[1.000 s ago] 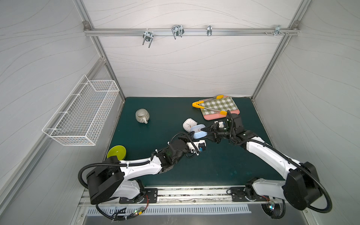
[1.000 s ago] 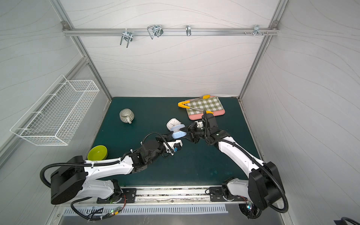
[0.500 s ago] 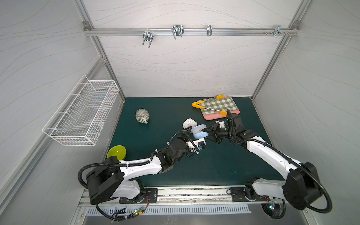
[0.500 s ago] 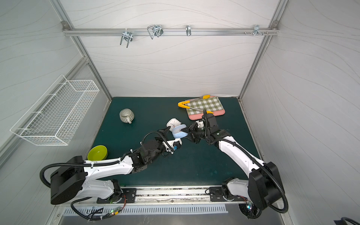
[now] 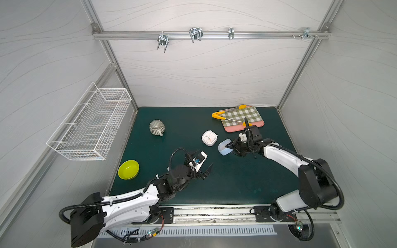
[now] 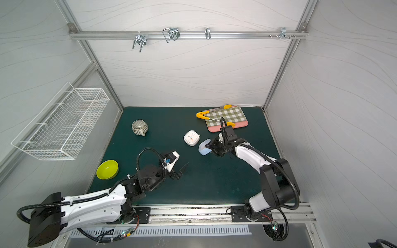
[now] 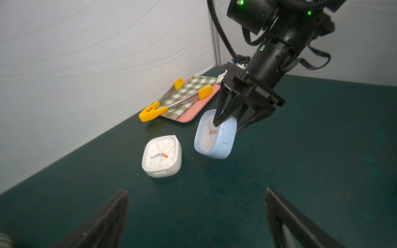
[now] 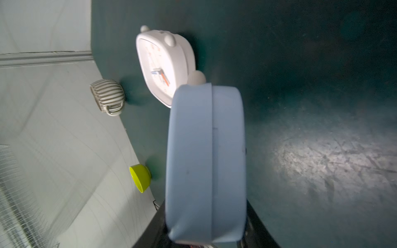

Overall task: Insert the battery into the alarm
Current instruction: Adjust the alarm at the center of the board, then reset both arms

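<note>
My right gripper (image 5: 233, 148) is shut on a light-blue alarm (image 5: 224, 148) and holds it on edge just above the green mat; the same alarm (image 7: 214, 139) shows in the left wrist view and fills the right wrist view as the alarm (image 8: 206, 161). A white alarm clock (image 5: 209, 138) lies face up just beside it. My left gripper (image 5: 205, 157) stands open and empty nearer the front, its dark fingertips (image 7: 124, 191) wide apart over bare mat. The battery is out of view.
A striped cup (image 5: 156, 127) sits at the back left and a yellow-green bowl (image 5: 128, 169) at the front left. Yellow tongs (image 5: 217, 116) lie on a checked cloth (image 5: 242, 117) over a pink tray at the back right. A wire basket (image 5: 90, 124) hangs on the left wall.
My left gripper has opened wide and drawn back a little from the blue alarm. The right gripper still holds the alarm in about the same place.
</note>
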You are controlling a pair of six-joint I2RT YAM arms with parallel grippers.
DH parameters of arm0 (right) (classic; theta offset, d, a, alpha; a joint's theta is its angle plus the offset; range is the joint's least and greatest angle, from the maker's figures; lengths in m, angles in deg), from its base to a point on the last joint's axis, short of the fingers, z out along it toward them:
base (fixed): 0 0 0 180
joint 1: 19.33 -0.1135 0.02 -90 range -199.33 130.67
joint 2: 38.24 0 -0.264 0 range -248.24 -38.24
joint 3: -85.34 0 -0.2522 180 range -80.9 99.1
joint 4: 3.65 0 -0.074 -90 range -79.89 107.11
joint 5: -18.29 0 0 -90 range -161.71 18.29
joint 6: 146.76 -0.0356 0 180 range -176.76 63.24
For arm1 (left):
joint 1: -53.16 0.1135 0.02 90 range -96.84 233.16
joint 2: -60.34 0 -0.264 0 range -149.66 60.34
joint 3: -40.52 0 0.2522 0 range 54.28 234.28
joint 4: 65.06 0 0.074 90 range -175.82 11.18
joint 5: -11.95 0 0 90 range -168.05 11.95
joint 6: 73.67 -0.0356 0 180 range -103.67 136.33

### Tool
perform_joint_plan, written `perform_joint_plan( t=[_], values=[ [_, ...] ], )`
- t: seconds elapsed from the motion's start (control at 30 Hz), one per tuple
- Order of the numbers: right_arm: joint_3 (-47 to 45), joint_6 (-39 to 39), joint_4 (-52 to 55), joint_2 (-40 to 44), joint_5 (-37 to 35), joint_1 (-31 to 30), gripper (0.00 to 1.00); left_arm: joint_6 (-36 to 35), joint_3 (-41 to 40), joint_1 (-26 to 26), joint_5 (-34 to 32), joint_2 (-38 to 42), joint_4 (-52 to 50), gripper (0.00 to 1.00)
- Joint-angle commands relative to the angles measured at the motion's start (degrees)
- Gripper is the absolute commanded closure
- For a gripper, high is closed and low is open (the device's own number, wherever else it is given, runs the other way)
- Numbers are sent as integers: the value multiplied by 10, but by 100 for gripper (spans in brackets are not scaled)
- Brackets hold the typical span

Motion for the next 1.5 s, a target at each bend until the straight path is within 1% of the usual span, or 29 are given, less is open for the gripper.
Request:
perform_joint_plan(
  t=[0.0, 0.17, 0.27, 0.43, 0.47, 0.6, 0.73, 0.8, 0.87, 1.0, 1.1, 1.17, 1.23, 1.3, 1.33, 1.4, 1.43, 1.47],
  values=[
    [15, 29, -18, -21, -4, 2, 61, 96, 4, 9, 20, 23, -23, 1],
    [-1, 14, -35, -50, 2, 3, 61, 97, 6, 18, 19, 33, -28, 1],
    [-11, -1, -37, -56, 2, 4, 55, 99, 5, 19, 19, 33, -49, 1],
    [-29, -19, -49, -40, -3, 8, 32, 99, 6, 22, 17, 31, -56, 1],
    [-32, -18, -49, -36, -9, 8, 28, 101, 6, 22, 16, 31, -56, 1],
    [-44, -16, -55, -35, -13, 12, 21, 115, 5, 32, 17, 27, -53, 1],
    [-57, -11, -66, -40, -31, 14, 11, 168, 4, 79, 38, 10, -50, 1],
    [-56, -5, -60, -41, -31, 15, 7, 193, 4, 109, 43, -2, -54, 1],
    [-57, 2, -46, -35, -47, 15, 2, 214, 9, 131, 41, -13, -64, 1],
    [-72, 21, -11, 11, -107, 15, 1, 239, 32, 181, 23, -32, -95, 1],
    [-81, 68, 9, 56, -184, 15, 1, 241, 50, 250, 28, -57, -109, 1],
    [-83, 146, 6, 87, -259, 15, 1, 230, 73, 303, 31, -76, -133, 1],
    [-81, 224, -4, 112, -342, 16, 1, 203, 86, 339, 12, -86, -143, 1],
    [-84, 299, -36, 131, -421, 18, 1, 181, 88, 371, -14, -88, -141, 1],
    [-89, 330, -57, 139, -459, 18, 1, 168, 84, 391, -13, -87, -132, 1],
    [-116, 410, -127, 146, -477, 18, 1, 149, 71, 428, -16, -91, -108, 0],
    [-128, 437, -158, 146, -494, 19, 1, 155, 70, 450, -15, -95, -102, 1],
    [-138, 462, -188, 139, -512, 23, 1, 148, 71, 470, 5, -97, -104, 1]
  ],
)
